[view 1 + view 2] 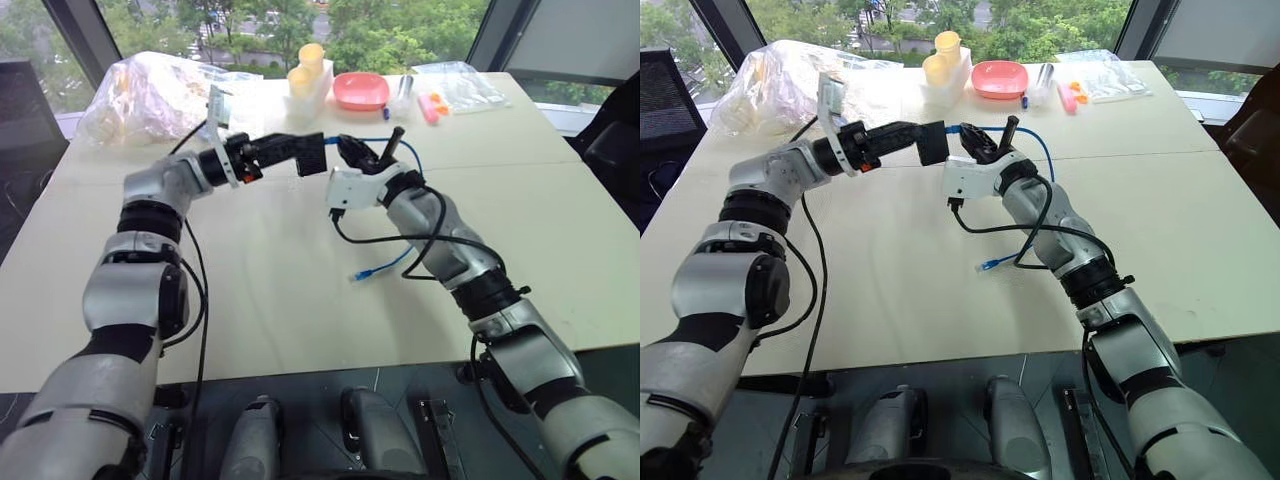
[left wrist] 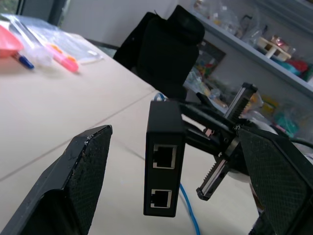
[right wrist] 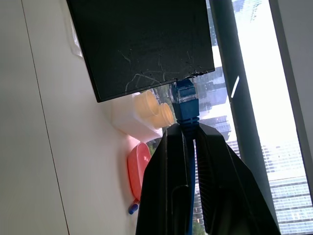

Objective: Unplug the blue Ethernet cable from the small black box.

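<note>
Both arms are raised mid-table above the beige table (image 1: 300,290), with bare tabletop below and toward the near edge; clutter sits only along the far edge: crumpled plastic bag (image 1: 150,95), yellow cups (image 1: 308,68), pink bowl (image 1: 361,91).

The small black box (image 2: 164,161) is matte and flat, held up in the air between the two grippers, with two empty RJ45 sockets on the face toward the left wrist camera. The left gripper (image 2: 171,186) has its jaws wide, fingers either side of the box with visible gaps.

The blue Ethernet cable (image 3: 186,100) is still plugged into the box's edge. The right gripper (image 3: 190,132) is clamped narrow on the cable just behind the plug. The cable's free end (image 1: 365,273) lies on the table.

No readable labels.
</note>
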Controlling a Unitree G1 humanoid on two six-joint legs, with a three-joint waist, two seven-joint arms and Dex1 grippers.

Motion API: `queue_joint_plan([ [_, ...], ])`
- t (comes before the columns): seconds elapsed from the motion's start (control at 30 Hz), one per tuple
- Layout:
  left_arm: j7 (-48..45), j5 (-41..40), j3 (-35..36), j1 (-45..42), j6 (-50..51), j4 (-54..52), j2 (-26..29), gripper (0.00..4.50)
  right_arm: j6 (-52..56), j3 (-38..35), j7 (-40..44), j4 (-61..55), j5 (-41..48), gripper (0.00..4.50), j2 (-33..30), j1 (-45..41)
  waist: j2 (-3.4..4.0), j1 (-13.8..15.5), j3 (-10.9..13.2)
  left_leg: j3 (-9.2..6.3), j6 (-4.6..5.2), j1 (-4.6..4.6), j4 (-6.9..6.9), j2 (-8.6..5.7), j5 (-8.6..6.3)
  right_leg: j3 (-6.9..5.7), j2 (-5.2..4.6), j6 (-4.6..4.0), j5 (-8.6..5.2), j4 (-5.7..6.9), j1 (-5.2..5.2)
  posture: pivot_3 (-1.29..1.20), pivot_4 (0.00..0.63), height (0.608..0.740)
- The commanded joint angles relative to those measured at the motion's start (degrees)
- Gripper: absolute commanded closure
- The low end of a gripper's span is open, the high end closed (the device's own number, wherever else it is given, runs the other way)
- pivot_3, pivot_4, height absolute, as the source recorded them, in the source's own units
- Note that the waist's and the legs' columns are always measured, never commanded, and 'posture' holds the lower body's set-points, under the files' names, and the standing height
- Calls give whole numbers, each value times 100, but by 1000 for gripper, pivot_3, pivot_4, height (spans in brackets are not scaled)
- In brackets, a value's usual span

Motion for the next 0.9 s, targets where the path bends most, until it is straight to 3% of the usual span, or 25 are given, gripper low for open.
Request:
queue_joint_plan([
  [0.03, -31, 95, 130, -166, -175, 28, -32, 789, 90, -59, -23, -331, -4, 4500, 99, -43, 0, -4, 0, 0, 0, 0, 0, 0, 0, 0, 0, 0, 0, 0, 0, 0, 150, 740],
  [0.37, -160, 134, 322, -197, -91, 57, -61, 3936, 210, 1, 60, -586, -47, 4500, 183, 87, 0, 3, 0, -1, 0, 0, 0, 0, 0, 0, 0, 1, 0, 0, 0, 0, 150, 740],
  [0.47, -124, 174, 322, -171, -109, 40, -68, 3973, 206, 18, 93, -626, -60, 4500, 187, 118, 0, 3, 0, -1, 0, 0, 1, 0, 0, 0, 0, 1, 0, 1, 0, 0, 150, 740],
  [0.67, -228, 300, 309, -71, -201, -10, 16, 3973, 379, -334, 966, -1050, 786, 1817, 79, 477, 0, 3, 0, -3, 0, 0, 0, 1, 0, -1, 1, 2, 0, 1, 0, 0, 150, 740],
  [0.77, -345, 272, 368, -39, -158, -26, 74, 3973, 1070, -913, 1522, -1531, 1823, 253, 259, 992, 0, 20, 0, -4, 0, 0, 2, 1, 0, -3, 0, 2, 0, 1, 3, 0, 150, 740],
  [0.8, -369, 247, 400, -42, -130, -23, 82, 3973, 1242, -1042, 1641, -1651, 2084, 48, 336, 1102, -1, 21, -1, -4, 0, 0, 2, 1, 0, -3, 0, 2, 0, 0, 4, 0, 150, 740],
  [0.9, -919, 16, 489, -49, 432, -147, 158, 3973, 3047, -2119, 2116, -2508, 4572, 48, 1501, 1575, -2, -2, -1, -7, 0, 1, 3, 3, 0, -6, 1, 2, 1, 2, 6, 0, 150, 740],
])
